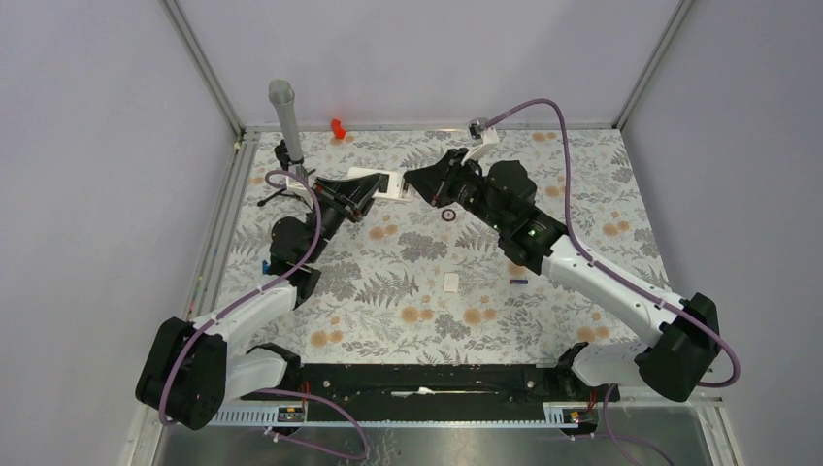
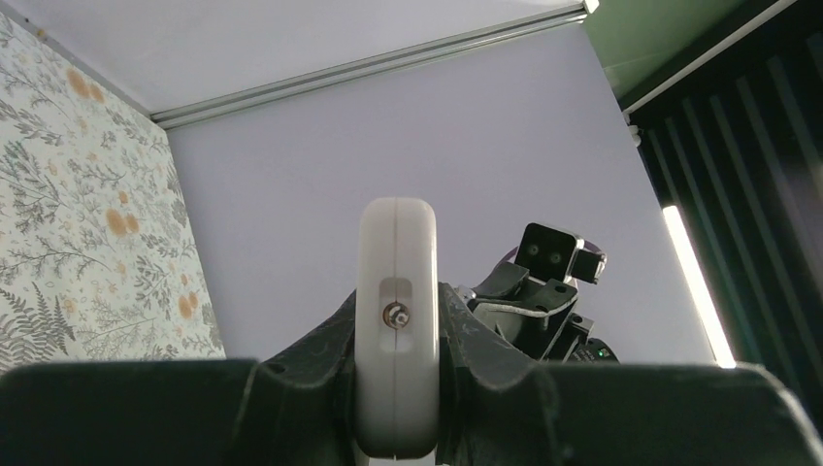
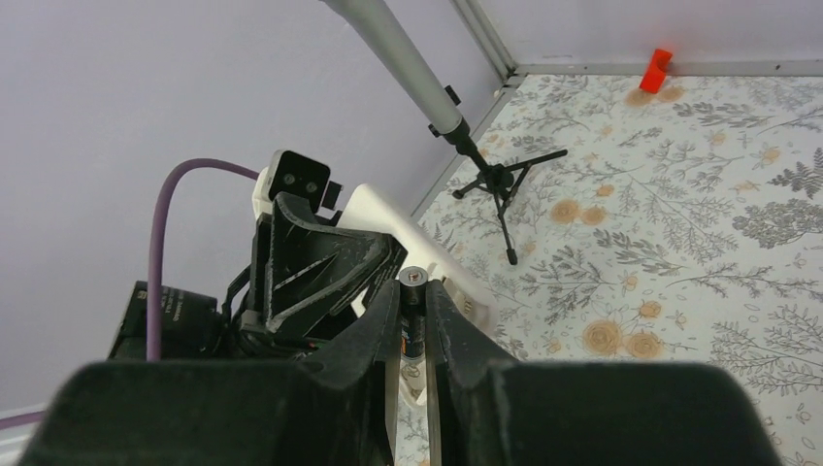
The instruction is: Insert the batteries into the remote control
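Top external view, from the near edge outward: a small flat white cover piece (image 1: 451,282) lay mid-worktop. The purple battery (image 1: 519,282) lay to its right, apart from it and clear of both arms. Farther on lay a small dark ring (image 1: 448,215).

Beyond that, towards the far edge, the two arms met. The left gripper (image 1: 361,197) was clamped on the remote control (image 1: 386,183), apparently lifted off the table. Its wrist camera looked along the white body end-on, fingers pressing both broad faces. The right gripper (image 1: 419,181) was pinched on the dark battery (image 3: 411,282), whose metal cap poked out past the fingertips. The battery was right beside the remote, though contact could not be told.

At the far left corner stood a grey pole on a small tripod (image 1: 284,116), and a red object (image 1: 338,127) sat at the far edge.

Both batteries looked light, rigid and smooth, likely to roll or pivot, so a grip across mid-barrel seemed best. The remote's hard shell should bear a firm pinch.
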### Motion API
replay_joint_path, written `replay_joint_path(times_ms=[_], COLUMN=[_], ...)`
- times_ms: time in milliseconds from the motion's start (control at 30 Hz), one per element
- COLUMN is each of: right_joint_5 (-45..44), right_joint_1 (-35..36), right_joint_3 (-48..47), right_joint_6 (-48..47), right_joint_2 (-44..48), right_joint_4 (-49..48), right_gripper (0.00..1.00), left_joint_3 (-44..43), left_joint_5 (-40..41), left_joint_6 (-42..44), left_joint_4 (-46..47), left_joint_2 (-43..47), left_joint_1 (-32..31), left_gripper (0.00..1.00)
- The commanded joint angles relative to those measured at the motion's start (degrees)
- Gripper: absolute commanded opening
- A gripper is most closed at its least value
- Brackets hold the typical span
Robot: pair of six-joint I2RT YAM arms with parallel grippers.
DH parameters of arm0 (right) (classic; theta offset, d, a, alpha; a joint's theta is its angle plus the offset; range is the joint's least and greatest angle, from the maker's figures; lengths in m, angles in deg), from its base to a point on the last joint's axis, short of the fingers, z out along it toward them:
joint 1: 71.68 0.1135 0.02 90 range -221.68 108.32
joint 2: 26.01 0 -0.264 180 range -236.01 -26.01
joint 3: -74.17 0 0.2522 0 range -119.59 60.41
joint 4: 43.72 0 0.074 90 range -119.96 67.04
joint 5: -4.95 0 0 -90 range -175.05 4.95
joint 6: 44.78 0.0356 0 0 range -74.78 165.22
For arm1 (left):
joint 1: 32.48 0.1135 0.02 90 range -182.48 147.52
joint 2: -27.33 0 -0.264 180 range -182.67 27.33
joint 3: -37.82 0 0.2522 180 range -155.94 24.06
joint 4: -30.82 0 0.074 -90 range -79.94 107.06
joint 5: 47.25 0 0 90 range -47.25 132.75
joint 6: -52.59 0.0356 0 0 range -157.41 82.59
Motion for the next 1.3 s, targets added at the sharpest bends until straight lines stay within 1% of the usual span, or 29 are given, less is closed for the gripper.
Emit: replay_joint_path(times_ms=[0,433,600,700,833,900,1067,1267], right_joint_5=[-5.9,-14.3,-14.0,-13.7,-15.3,-15.2,-17.4,-18.8], right_joint_1=[2.1,5.9,6.1,6.1,6.1,6.1,6.1,6.1], right_joint_3=[-1.8,-1.5,-1.6,-2.2,-5.0,-5.7,-7.5,-9.4], right_joint_6=[-3.8,-7.3,-7.3,-5.6,-1.6,-0.9,-1.1,-2.5], right_joint_2=[-0.1,-0.9,-1.2,-1.4,-2.5,-3.2,-4.5,-5.7], right_joint_4=[-5.4,-3.4,-2.8,-1.2,5.0,6.3,9.4,11.4], right_gripper=[0.09,0.09,0.1,0.11,0.17,0.18,0.2,0.24], left_joint_3=[0.1,-0.1,0.2,-0.3,-0.6,-0.4,0.2,0.2], left_joint_5=[2.4,3.8,4.3,4.1,3.6,3.4,3.3,4.0], left_joint_6=[-2.6,-2.3,-2.4,-2.1,-2.4,-3.2,-5.5,-8.1], left_joint_4=[5.5,7.8,7.9,9.2,11.5,12.6,14.3,13.1], left_joint_2=[1.1,1.8,2.3,1.8,1.0,0.6,0.0,-0.1], left_joint_1=[-0.3,-1.1,-1.2,-1.2,-1.2,-1.3,-1.3,-1.4], left_gripper=[0.0,0.0,0.0,0.0,0.0,0.0,0.0,0.0])
